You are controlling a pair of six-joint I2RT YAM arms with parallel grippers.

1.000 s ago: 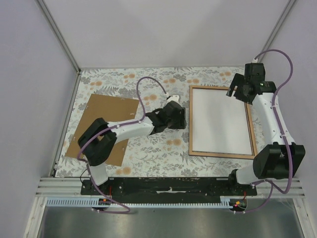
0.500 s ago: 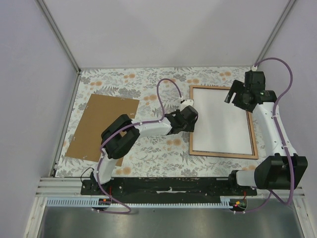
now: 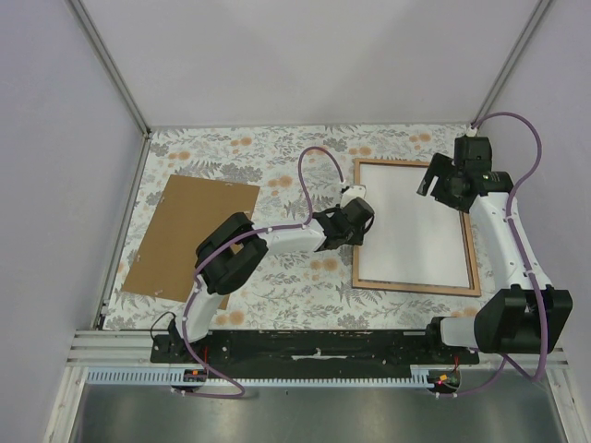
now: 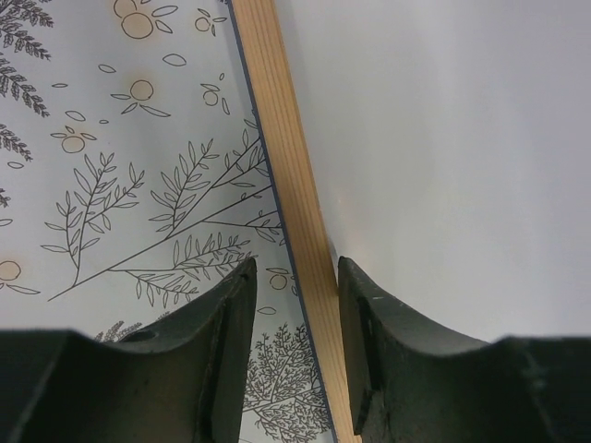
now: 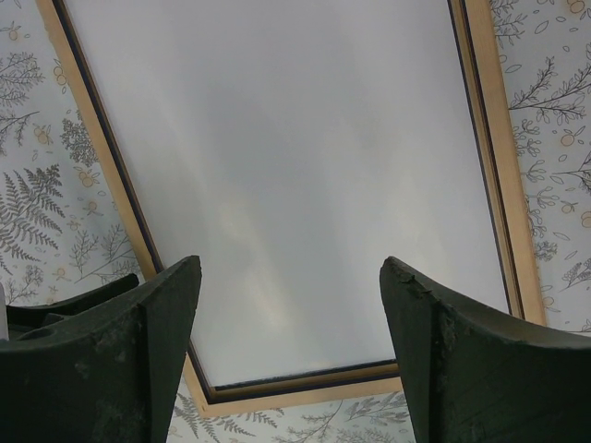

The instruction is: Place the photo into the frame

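Note:
The frame (image 3: pixel 416 288) lies back up on the right of the table, its light wood rail (image 4: pixel 277 138) around the photo (image 3: pixel 411 226), which rests inside it white side up. My left gripper (image 3: pixel 358 220) is low at the frame's left rail. Its jaws (image 4: pixel 295 268) straddle the rail, partly open: the right finger (image 4: pixel 388 351) is over the photo's (image 4: pixel 443 138) edge, the left finger (image 4: pixel 217 351) over the cloth, clear of the wood. My right gripper (image 3: pixel 436 182) hovers over the photo's (image 5: pixel 295 138) upper right, open (image 5: pixel 291 268) and holding nothing.
A brown fibreboard panel (image 3: pixel 189 235) lies flat at the left on the floral tablecloth (image 3: pixel 277 157). White walls close in the table at the back and sides. The right arm's purple cable (image 3: pixel 531 148) loops near the right wall.
The left arm has swung right from the cloth to the frame's left rail, and its jaws have narrowed around the rail. The right gripper has shifted only slightly above the frame.

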